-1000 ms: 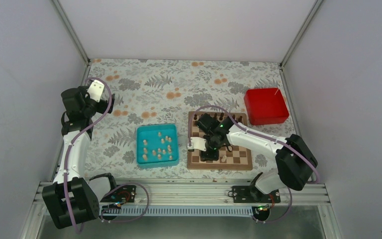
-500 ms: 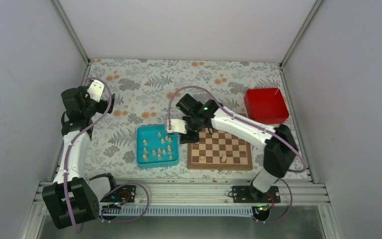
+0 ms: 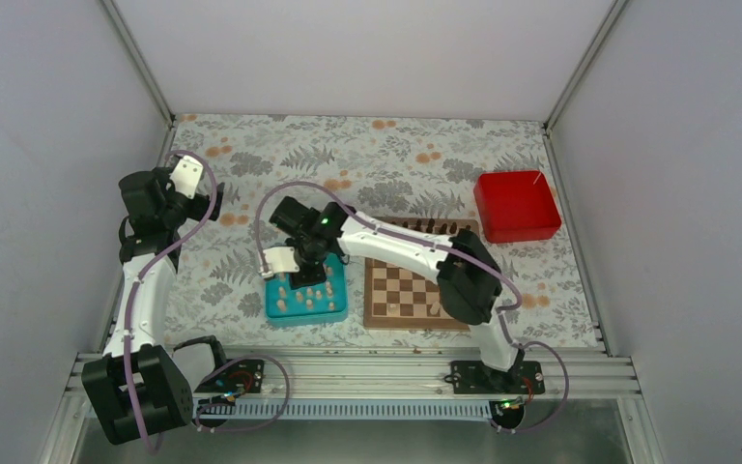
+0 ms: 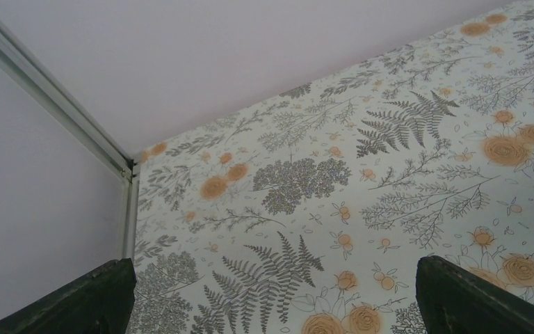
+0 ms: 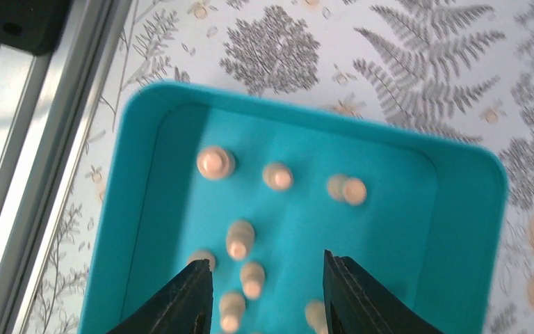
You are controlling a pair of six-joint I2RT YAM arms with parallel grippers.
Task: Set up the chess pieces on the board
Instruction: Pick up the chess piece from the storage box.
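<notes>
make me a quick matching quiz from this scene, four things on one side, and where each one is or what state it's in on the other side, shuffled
Column one
1. pale chess pieces
2. dark chessmen
3. red box
4. right gripper

Column two
a. open, above the teal tray
b. lined along the far edge of the chessboard
c. scattered inside the teal tray
d. on the floral cloth, beyond the chessboard's far right corner

Pairs: 1-c, 2-b, 3-d, 4-a

walls (image 3: 348,48): plain pale lilac | table cover (image 3: 280,145): fern-and-orange-flower print | front rail (image 3: 367,372): aluminium
</notes>
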